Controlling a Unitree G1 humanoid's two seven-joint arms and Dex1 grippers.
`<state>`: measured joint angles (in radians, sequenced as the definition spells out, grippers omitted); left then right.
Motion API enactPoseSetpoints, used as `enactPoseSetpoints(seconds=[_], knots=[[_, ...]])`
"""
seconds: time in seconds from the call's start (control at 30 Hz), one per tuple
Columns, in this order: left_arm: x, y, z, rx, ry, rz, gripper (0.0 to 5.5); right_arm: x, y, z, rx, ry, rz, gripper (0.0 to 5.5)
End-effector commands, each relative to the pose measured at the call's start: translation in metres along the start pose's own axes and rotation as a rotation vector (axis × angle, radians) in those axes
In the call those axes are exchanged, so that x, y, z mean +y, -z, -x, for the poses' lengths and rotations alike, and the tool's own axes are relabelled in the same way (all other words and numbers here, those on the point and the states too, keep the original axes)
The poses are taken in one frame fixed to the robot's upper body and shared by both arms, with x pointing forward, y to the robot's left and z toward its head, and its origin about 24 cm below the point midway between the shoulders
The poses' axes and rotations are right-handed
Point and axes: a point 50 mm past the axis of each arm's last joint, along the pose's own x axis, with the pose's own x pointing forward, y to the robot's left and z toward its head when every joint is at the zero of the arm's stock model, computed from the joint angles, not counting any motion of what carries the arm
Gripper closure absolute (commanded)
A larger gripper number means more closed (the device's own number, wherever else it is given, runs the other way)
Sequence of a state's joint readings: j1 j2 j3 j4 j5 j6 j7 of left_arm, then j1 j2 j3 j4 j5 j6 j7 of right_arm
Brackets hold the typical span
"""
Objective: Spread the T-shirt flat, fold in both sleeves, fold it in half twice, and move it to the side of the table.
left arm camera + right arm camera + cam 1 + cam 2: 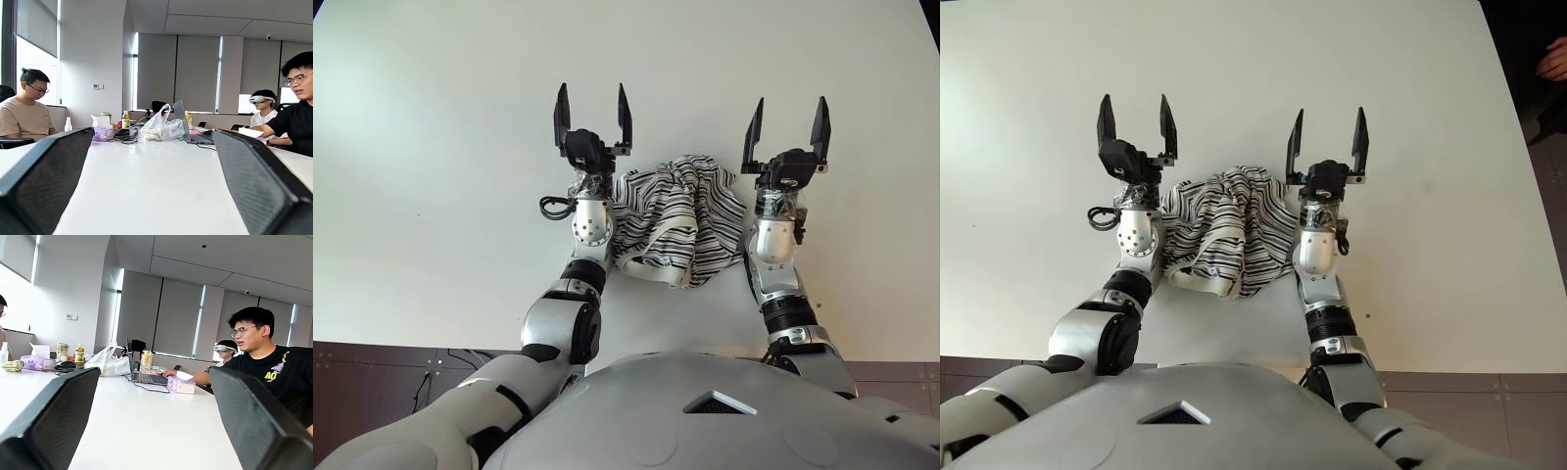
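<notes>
While the striped T-shirt (677,217) lies crumpled on the white surface (460,117), the left pincer (593,106) and right pincer (787,119) stand spread and empty, every step pending.

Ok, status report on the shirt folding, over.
Left gripper and right gripper open, empty. Black-and-white striped T-shirt crumpled on white table, unspread. Nothing on it.

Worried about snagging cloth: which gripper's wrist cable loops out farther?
The left gripper: its black cable loop bulges out sideways, away from the T-shirt. On the right gripper the cable hugs the wrist.
</notes>
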<state>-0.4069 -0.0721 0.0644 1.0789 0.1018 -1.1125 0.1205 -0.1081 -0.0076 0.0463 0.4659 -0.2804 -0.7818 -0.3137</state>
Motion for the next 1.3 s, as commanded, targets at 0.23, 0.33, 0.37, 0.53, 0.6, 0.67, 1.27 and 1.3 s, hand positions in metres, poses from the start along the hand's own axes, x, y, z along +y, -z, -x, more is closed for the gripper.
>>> enactPoseSetpoints(seconds=[0.23, 0.33, 0.37, 0.53, 0.6, 0.67, 1.27, 1.3], knots=[[0.012, 0.001, 0.008, 0.005, -0.077, 0.09, 1.03, 0.012, 0.002, 0.006, 0.013, -0.035, -0.027, 1.47], [0.015, -0.029, -0.005, -0.175, -0.032, 0.122, 1.03, 0.001, -0.015, 0.0, -0.09, -0.003, -0.033, 1.47], [0.016, -0.038, -0.008, -0.215, -0.004, 0.12, 1.03, -0.003, -0.018, 0.0, -0.112, 0.006, -0.027, 1.47], [0.029, -0.065, -0.019, -0.286, 0.024, 0.166, 1.03, -0.003, -0.015, -0.002, -0.099, 0.003, -0.043, 1.47], [0.027, -0.064, -0.017, -0.261, 0.038, 0.18, 1.03, -0.003, -0.017, 0.0, -0.101, -0.004, -0.048, 1.47], [0.026, -0.058, -0.014, -0.208, 0.04, 0.184, 1.03, -0.008, -0.015, 0.006, -0.075, 0.015, -0.043, 1.47], [0.011, -0.036, -0.003, -0.106, 0.05, 0.074, 1.03, -0.001, -0.018, 0.0, -0.083, 0.053, -0.038, 1.47], [0.013, -0.036, -0.005, -0.102, 0.052, 0.074, 1.03, -0.002, -0.018, -0.002, -0.092, 0.046, -0.026, 1.47]])
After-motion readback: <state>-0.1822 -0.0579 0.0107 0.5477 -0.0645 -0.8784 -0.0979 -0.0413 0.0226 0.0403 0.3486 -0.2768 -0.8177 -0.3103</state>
